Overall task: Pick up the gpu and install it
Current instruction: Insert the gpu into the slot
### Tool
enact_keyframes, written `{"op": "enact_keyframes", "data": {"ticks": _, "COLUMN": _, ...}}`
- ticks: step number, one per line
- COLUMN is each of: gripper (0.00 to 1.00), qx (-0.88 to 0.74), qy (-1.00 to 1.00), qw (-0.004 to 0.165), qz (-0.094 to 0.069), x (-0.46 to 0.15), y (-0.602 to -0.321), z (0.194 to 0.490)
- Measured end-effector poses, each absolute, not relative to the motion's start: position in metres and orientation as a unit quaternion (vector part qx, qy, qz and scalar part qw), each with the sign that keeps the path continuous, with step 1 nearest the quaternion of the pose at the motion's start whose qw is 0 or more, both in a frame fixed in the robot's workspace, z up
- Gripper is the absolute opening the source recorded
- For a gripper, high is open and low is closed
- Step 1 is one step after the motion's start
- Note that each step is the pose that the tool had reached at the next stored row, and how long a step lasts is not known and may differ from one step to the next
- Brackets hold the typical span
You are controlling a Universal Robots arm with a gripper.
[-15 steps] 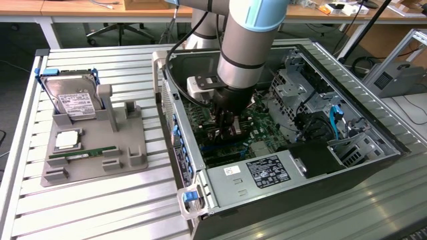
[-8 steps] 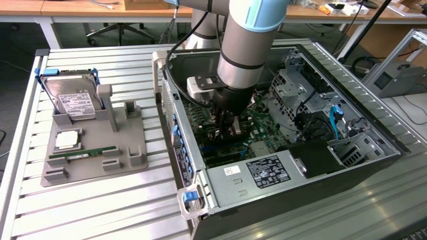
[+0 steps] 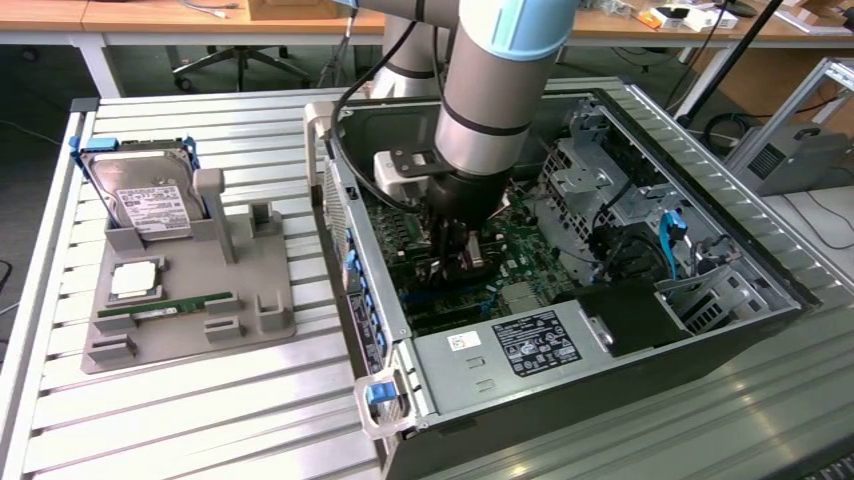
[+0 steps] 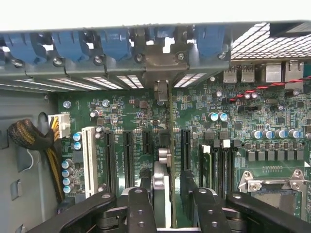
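I have the arm reaching down into the open computer case (image 3: 694, 200), which lies on its side on the slatted desk (image 3: 200, 420), toward the exterior view's right. The hand (image 3: 461, 255) is low over the green motherboard (image 4: 126, 111). In the wrist view the gpu (image 4: 165, 194) stands edge-on between the two black fingers (image 4: 141, 208), a thin card running toward the slot brackets with the blue clips (image 4: 116, 43) at the case's rear wall. It sits upright among the black expansion slots (image 4: 127, 155). The fingers stand a little off each side of the card, parted rather than pinching it, though I cannot tell for certain whether either pad touches it.

As for writing, a black label with white print (image 3: 530, 343) sits on the grey power supply box (image 3: 494, 365) at the near end of the case, with a small white sticker (image 3: 463, 340) beside it; I cannot read either.

On the desk toward the exterior view's left is a grey parts holder (image 3: 200, 300). A silver hard drive with a white label (image 3: 144, 205) leans in its far end, a square silver chip (image 3: 134, 280) lies below that, and a narrow green memory stick (image 3: 167, 307) stands on its long edge near its middle. The drive's label is illegible.
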State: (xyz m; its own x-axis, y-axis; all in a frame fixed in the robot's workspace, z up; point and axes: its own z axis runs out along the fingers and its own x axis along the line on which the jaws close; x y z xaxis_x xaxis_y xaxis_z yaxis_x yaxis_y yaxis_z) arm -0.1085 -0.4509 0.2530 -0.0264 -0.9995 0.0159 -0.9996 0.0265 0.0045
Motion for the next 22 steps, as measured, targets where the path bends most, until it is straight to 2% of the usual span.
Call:
{"op": "enact_keyframes", "data": {"ticks": 6, "gripper": 0.36, "qx": 0.698, "qy": -0.716, "qw": 0.012, "qz": 0.012, "x": -0.109, "y": -0.449, "z": 0.278}}
{"op": "enact_keyframes", "data": {"ticks": 7, "gripper": 0.23, "qx": 0.698, "qy": -0.716, "qw": 0.013, "qz": 0.013, "x": -0.109, "y": -0.448, "z": 0.281}}
{"op": "enact_keyframes", "data": {"ticks": 10, "gripper": 0.17, "qx": 0.697, "qy": -0.716, "qw": 0.017, "qz": 0.018, "x": -0.109, "y": -0.448, "z": 0.287}}
{"op": "enact_keyframes", "data": {"ticks": 11, "gripper": 0.11, "qx": 0.697, "qy": -0.716, "qw": 0.018, "qz": 0.018, "x": -0.109, "y": -0.448, "z": 0.288}}
{"op": "enact_keyframes", "data": {"ticks": 22, "gripper": 0.11, "qx": 0.699, "qy": -0.715, "qw": 0.034, "qz": 0.003, "x": -0.058, "y": -0.448, "z": 0.287}}
